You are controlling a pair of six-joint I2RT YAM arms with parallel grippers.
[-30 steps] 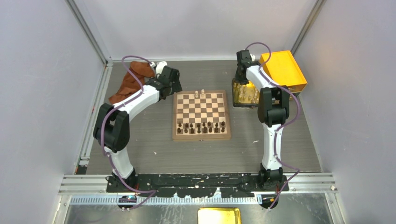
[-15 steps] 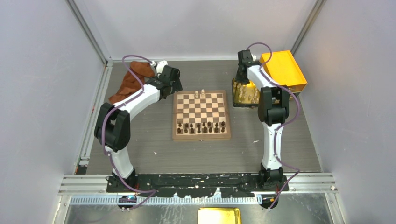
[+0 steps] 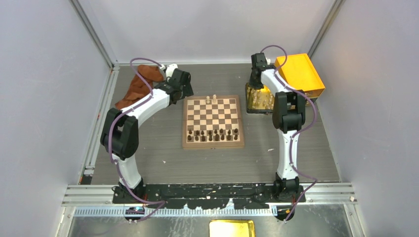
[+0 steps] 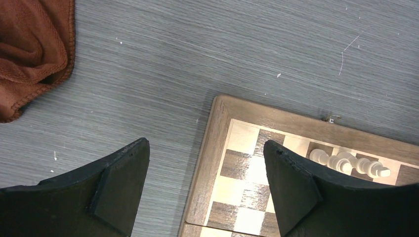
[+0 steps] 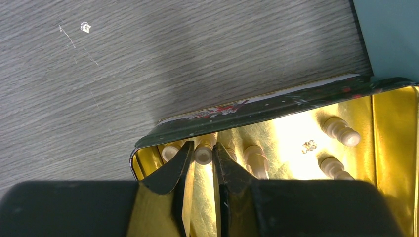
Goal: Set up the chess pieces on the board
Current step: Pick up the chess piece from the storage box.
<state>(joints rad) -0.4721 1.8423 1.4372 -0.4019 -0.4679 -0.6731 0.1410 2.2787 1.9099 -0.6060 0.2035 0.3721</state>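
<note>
Right gripper [image 5: 202,150] pinching 1 cream chess piece [image 5: 203,156] by head, inside tray [image 5: 257,106] right of board [image 4: 257,111]. Lift it straight up, clear of tray wall and other pieces [image 5: 341,129]. Left gripper [image 4: 206,148] spread wide over board corner.

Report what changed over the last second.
Barely anything moved. The left arm crept slightly right at the elbow; the left gripper stays open near the far-left corner of the board. The right gripper stays in the tray, its jaws now pinching one cream piece. The standing chessmen, cloth and box are unchanged.
</note>
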